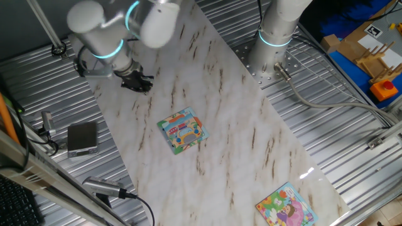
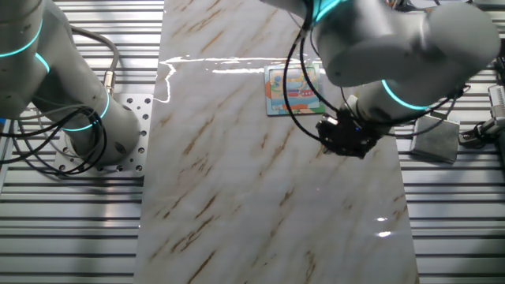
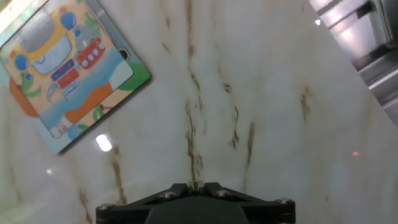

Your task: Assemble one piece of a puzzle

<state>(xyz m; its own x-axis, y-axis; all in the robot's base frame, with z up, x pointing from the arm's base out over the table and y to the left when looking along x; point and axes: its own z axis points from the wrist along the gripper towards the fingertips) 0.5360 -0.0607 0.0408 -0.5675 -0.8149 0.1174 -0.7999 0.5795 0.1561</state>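
The marble-patterned desk (image 1: 239, 125) carries everything, ringed by ribbed metal. The Flexiv arm (image 1: 100, 25) reaches across to one edge, its gripper (image 2: 347, 136) low over bare marble, well apart from the puzzle (image 1: 182, 130). The puzzle lies flat near the desk's middle, blue-bordered, with one notch open along its edge in the hand view (image 3: 124, 55). A second puzzle (image 1: 287, 206) with a pink figure lies at the far corner. In the hand view the fingers (image 3: 186, 186) look pressed together at the tips; whether the piece is pinched there I cannot tell, as it shows nowhere. The risk: a tiny flat piece may slip or twist in the pinch, then miss the notch and shove the puzzle.
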